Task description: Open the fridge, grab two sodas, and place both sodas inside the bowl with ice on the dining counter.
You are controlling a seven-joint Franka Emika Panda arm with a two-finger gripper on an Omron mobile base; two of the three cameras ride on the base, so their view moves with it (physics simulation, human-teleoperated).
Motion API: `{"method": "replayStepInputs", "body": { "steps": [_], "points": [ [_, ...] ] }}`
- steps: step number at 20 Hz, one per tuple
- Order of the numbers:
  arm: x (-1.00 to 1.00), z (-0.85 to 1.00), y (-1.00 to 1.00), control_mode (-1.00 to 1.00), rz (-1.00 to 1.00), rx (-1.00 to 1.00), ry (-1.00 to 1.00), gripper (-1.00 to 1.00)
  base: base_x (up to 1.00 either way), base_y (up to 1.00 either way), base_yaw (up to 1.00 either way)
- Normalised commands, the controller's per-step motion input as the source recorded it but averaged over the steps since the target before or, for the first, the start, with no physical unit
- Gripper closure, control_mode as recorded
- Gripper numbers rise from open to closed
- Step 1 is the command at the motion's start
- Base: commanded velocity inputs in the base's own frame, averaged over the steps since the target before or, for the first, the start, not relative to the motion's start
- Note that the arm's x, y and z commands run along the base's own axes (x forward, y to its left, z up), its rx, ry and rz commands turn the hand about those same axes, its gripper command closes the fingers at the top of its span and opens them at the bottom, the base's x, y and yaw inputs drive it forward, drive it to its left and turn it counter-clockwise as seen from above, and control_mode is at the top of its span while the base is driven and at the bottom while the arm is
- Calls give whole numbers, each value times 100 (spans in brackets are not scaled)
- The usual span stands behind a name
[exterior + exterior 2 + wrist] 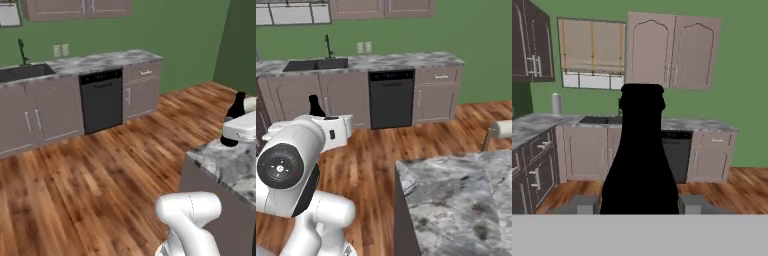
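Observation:
A near-black soda (pixel 640 165) with a narrower top stands upright between my two finger tips, and my gripper (pixel 640 205) is shut on its lower body. From the left base, the soda (pixel 237 107) and the white hand with my gripper (pixel 237 129) hang over the far edge of the grey-white marbled dining counter (pixel 227 167). From the right base, the soda's top (pixel 315 106) pokes up behind the hand with my gripper (pixel 331 131), left of the dining counter (pixel 456 195). The fridge, the bowl and the ice are out of view.
Across the wooden floor (pixel 100 170) runs a wall of cabinets with a black dishwasher (pixel 391 99), a sink (pixel 316 64) and a marbled worktop. A cushioned stool (pixel 501 129) stands beyond the dining counter. Upper cabinets (pixel 672 50) and a window hang on the green wall.

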Motion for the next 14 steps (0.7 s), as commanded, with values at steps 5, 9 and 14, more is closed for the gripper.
{"method": "replayStepInputs", "body": {
  "steps": [5, 9, 14],
  "points": [
    [0, 0, 0, 100, 0, 0, 0, 100, 20, 0, -56],
    [0, 0, 0, 100, 0, 0, 0, 100, 25, 7, -53],
    [0, 0, 0, 100, 0, 0, 0, 100, 42, 68, -50]
  ]
}}
